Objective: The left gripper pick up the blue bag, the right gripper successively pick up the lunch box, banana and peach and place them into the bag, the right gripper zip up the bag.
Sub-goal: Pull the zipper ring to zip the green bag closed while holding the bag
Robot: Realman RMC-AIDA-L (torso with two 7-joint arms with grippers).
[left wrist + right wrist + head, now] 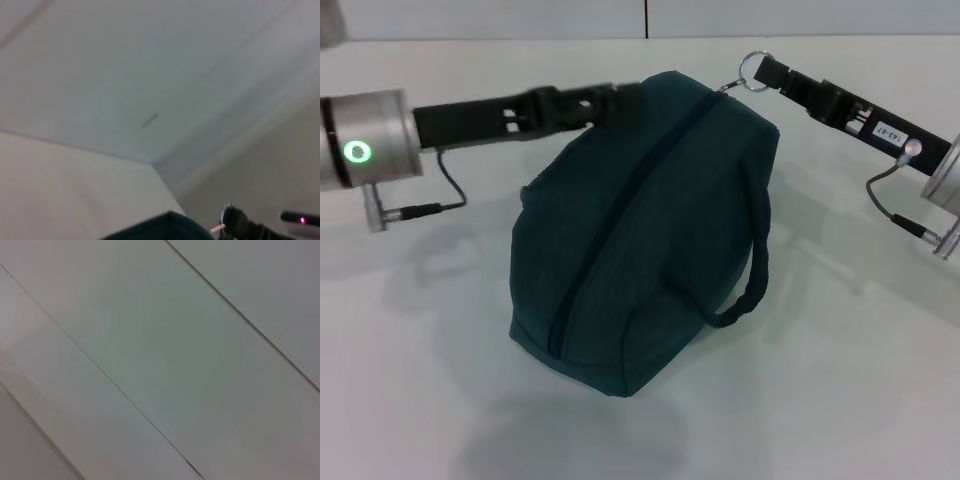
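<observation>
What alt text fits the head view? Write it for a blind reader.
A dark teal-blue fabric bag, zipped shut, sits on a white table. The black left end effector is open at its upper far edge, and the black right end effector holds the silver ring zip pull at the bag's far end.

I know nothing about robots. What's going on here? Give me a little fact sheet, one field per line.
Bag: blue bag sits on the white table, zipper closed along its top
Handle: one padded strap hangs down the side
Left hand: left hand is at the bag's far upper edge, open
Right hand: right hand is at the bag's far top corner, shut on the ring zip pull
Food items: none in view outside the bag
</observation>
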